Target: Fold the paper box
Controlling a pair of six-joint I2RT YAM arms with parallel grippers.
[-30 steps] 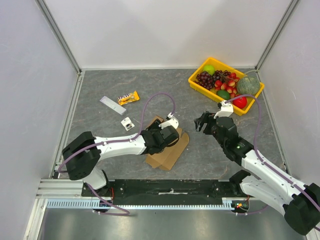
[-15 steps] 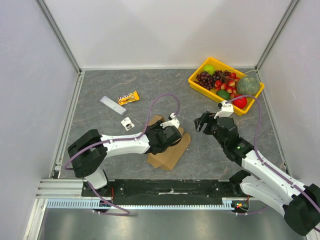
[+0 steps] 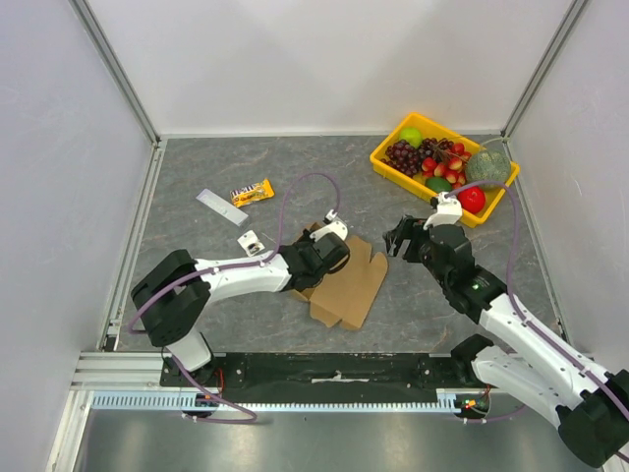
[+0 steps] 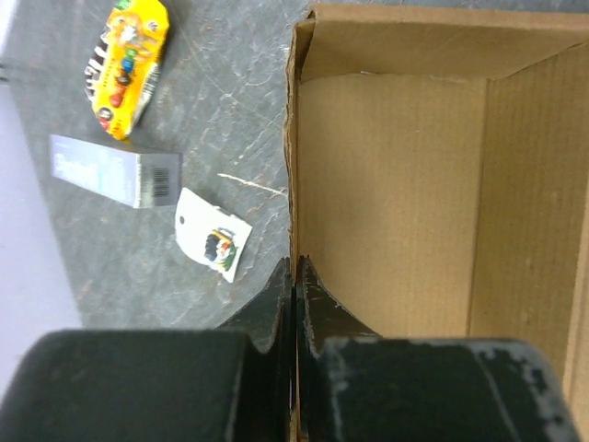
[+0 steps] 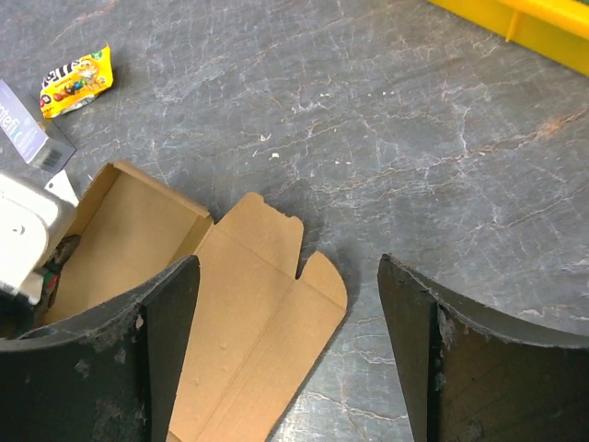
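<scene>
The box (image 3: 349, 285) lies on the table (image 3: 295, 162) in front of the two arms, nearer the left one. It is half formed. Its left part is an open tray with walls standing, and the lid panel lies flat on the right, ending in two rounded flaps that point away from the arms.

The left gripper (image 4: 294, 281) sits at the box's left wall. Its fingers are pressed together with that thin cardboard wall pinched between them, one finger inside the tray and one outside.

The right gripper (image 3: 396, 240) hangs just right of the box, beyond the flaps. Its fingers are wide apart with nothing between them. From its own camera the flaps show in the gap below, and I cannot tell how far above them it hangs.

Left of the box and farther back from the arms lie three small things:
- A small white piece (image 3: 251, 242) lies closest to the box.
- A grey packet (image 3: 221, 206) lies beyond it.
- A yellow candy bag (image 3: 253, 192) lies beside the grey packet.

Well to the right of the box and farther back sits a yellow tray (image 3: 391, 170) of fruit.
</scene>
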